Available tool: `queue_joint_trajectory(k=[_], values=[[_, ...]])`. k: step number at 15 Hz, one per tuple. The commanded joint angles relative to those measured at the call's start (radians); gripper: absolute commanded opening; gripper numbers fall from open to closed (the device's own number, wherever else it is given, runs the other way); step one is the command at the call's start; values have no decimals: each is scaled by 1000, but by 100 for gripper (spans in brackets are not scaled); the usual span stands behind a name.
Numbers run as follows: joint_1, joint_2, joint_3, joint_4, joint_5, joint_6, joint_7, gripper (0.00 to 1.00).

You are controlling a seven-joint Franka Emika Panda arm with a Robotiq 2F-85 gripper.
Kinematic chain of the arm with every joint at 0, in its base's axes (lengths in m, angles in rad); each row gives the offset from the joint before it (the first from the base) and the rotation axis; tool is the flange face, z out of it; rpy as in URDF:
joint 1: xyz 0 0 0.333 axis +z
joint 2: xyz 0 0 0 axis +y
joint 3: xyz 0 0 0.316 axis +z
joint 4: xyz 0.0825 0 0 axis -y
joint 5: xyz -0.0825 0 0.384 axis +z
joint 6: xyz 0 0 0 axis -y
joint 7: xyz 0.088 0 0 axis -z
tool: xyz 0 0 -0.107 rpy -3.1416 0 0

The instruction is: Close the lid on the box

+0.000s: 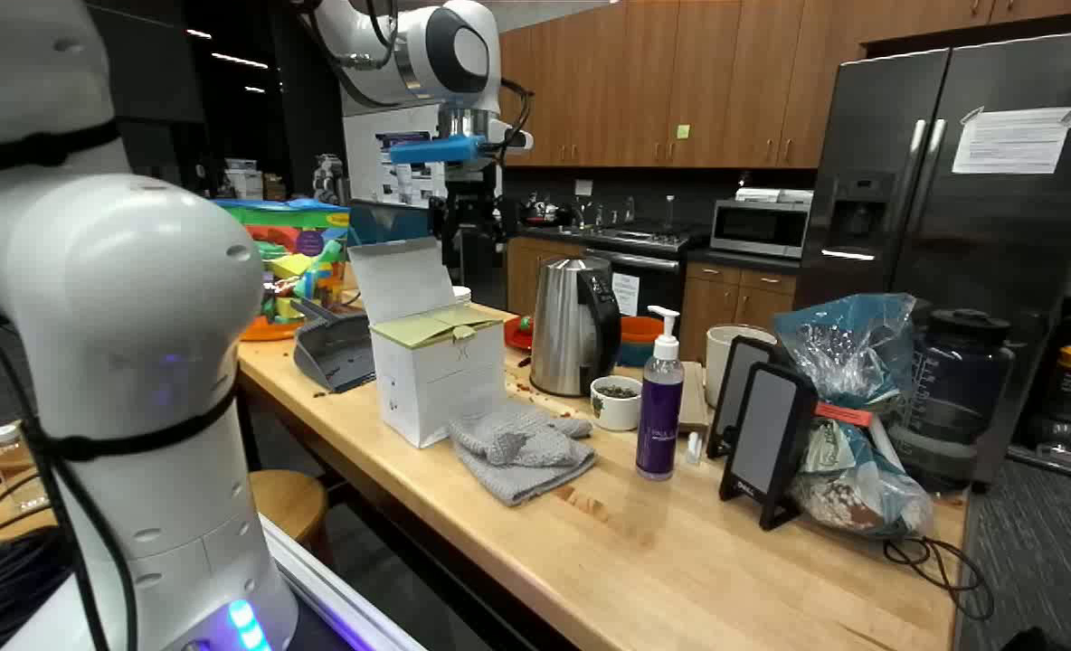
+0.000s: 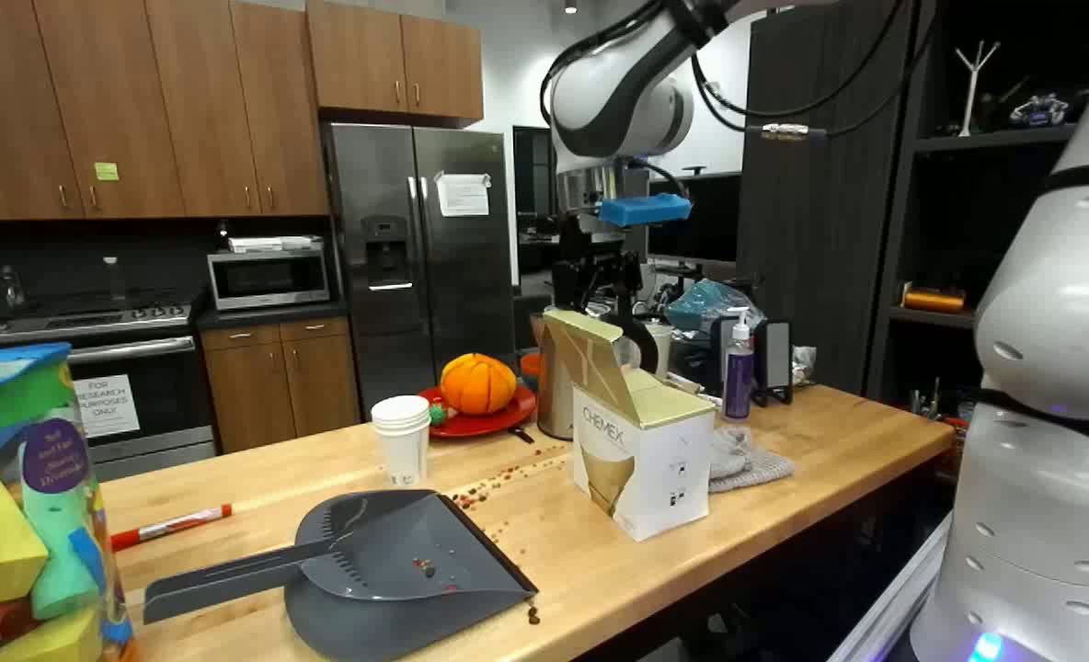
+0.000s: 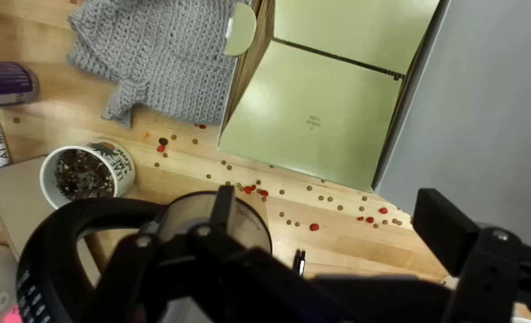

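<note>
The box (image 1: 440, 384) is a small white carton standing upright on the table; it also shows in an exterior view (image 2: 641, 469). Its lid (image 1: 402, 276) stands raised along one top edge, leaning slightly outward, and shows in an exterior view (image 2: 590, 354) and at the right of the wrist view (image 3: 472, 112). Green inner flaps (image 3: 315, 116) lie folded over the box opening. My gripper (image 1: 474, 237) points down, above and beyond the box, near the lid's upper edge. In the wrist view the fingers (image 3: 337, 215) are wide apart with nothing between them.
A steel kettle (image 1: 561, 325) stands close beside the box, partly under the gripper. A grey cloth (image 1: 526, 448) lies against the box. A grey dustpan (image 2: 397, 570), stacked cups (image 2: 401, 441) and a plant pot (image 3: 86, 172) are nearby. Small beads lie scattered on the table.
</note>
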Motion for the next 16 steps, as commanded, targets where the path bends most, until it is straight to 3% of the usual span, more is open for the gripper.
queue_joint_trajectory(k=[1,16], values=[[12,1,-11,2,-3,-2,2,100],[13,-9,-3,3,-19,-10,22,100]])
